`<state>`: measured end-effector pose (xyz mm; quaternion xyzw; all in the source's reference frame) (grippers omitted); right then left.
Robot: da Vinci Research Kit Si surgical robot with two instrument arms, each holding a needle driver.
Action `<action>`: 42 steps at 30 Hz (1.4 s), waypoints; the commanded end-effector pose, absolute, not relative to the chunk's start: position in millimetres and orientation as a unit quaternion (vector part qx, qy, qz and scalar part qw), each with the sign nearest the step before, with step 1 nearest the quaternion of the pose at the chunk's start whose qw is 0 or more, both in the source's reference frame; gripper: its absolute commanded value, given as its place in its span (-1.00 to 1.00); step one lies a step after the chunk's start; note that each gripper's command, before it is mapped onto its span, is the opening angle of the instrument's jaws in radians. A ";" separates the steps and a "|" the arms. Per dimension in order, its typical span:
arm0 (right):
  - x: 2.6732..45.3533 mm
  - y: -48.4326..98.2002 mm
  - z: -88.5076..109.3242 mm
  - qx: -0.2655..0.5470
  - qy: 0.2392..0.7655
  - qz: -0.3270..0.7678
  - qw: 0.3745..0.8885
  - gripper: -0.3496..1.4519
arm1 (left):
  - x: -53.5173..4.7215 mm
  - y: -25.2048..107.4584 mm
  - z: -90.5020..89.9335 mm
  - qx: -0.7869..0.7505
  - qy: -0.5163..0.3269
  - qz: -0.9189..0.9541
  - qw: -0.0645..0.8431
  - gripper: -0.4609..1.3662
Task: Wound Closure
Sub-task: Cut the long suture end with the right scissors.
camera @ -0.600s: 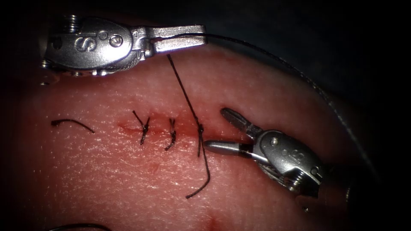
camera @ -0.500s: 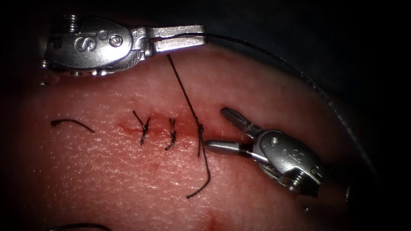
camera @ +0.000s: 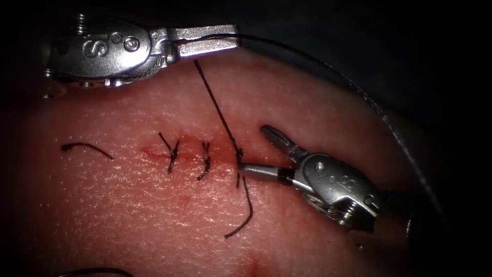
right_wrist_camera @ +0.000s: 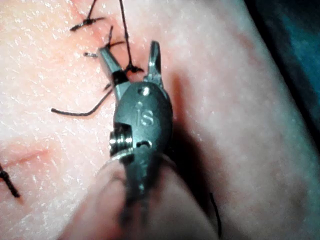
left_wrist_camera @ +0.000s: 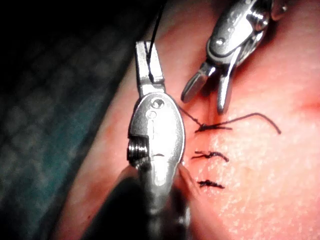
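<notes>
Steel left pincer (camera: pixel 215 41) lies level above the pink tissue (camera: pixel 128 205), clamping the dark thread (camera: pixel 218 110); we see the right pincer (camera: pixel 253 151) spread wide around the knot (camera: pixel 239 153).

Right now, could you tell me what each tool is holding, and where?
The left tool grips the thread, taut above the knot. The right tool, jaws open around the knot, holds nothing.

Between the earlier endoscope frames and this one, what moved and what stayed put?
The right tool, jaws open, has slid left, so its lower jaw tip now reaches the knot. The left tool has shifted slightly up and left, shut on the thread, which runs taut down to the knot. The two finished stitches, the loose tail and the cut thread piece have not moved.
</notes>
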<state>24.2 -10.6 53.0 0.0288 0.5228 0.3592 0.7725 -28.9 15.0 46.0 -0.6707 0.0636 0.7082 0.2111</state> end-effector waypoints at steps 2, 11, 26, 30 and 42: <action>24.5 -10.4 53.1 0.026 0.523 0.354 0.775 0.56 | -28.9 15.0 45.9 -0.671 0.063 0.708 0.210 -0.88; 25.6 -9.9 53.6 0.014 0.507 0.328 0.797 0.53 | -28.6 15.1 45.6 -0.673 0.065 0.706 0.211 -0.88; 28.7 -9.6 55.6 0.010 0.505 0.302 0.809 0.52 | -28.9 14.9 45.0 -0.674 0.066 0.706 0.209 -0.88; 29.5 -9.5 55.9 0.011 0.505 0.300 0.809 0.51 | -28.9 14.9 44.9 -0.673 0.066 0.706 0.209 -0.88; 31.2 -8.8 56.3 0.009 0.504 0.298 0.811 0.51 | -29.4 14.5 43.8 -0.676 0.064 0.704 0.208 -0.88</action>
